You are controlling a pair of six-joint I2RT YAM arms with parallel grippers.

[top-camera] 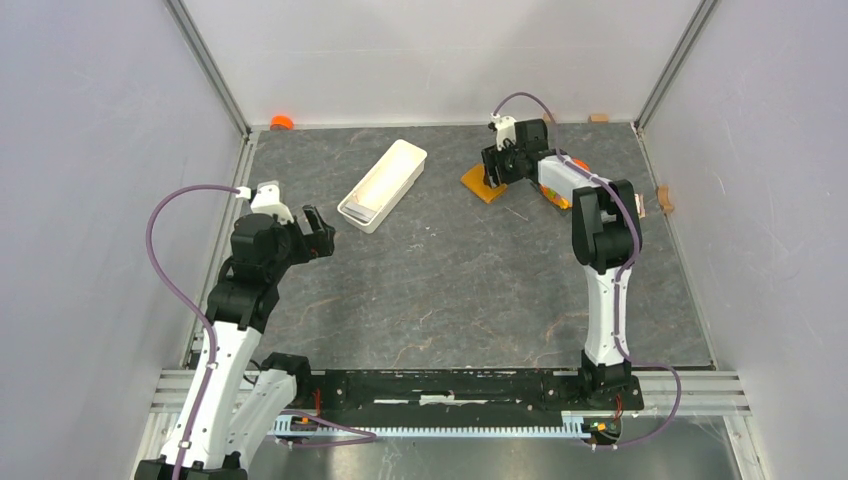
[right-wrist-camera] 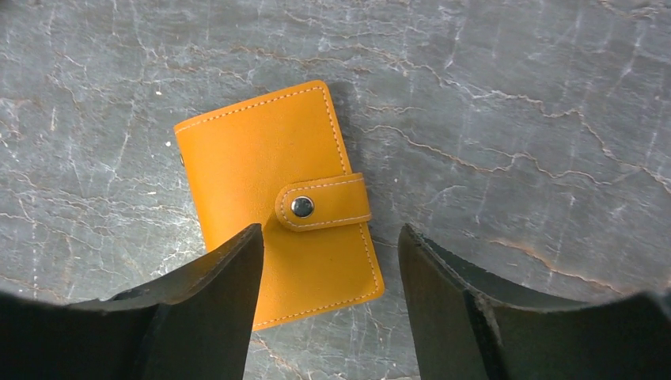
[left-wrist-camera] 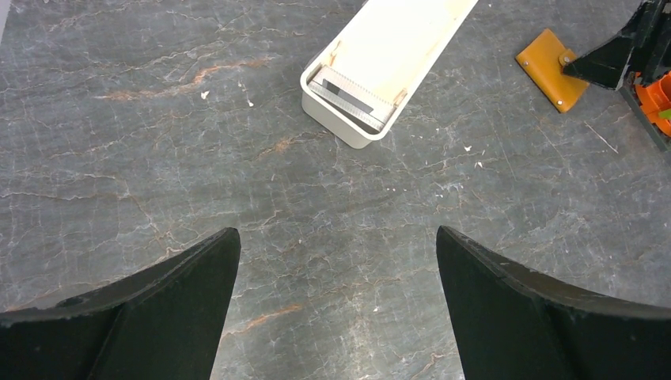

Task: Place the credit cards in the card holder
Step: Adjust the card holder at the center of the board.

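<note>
Holds left arm [top-camera: 240,300] folded at eight o'clock, left gripper [top-camera: 318,232] spread wide and aimed toward two o'clock. Stretches right arm [top-camera: 603,240] far out to one o'clock, wrist bent over, right gripper [top-camera: 492,170] pointing downward with jaws partly parted.

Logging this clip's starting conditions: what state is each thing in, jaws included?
card holder: closed, tab snapped, lying flat.
white tray: holds a grey ridged piece at one end, rest bare.
cards: lying on the table by the right wall, none in the holder.
left gripper: jaws open, empty.
right gripper: jaws open above the card holder, gripping nothing.
</note>
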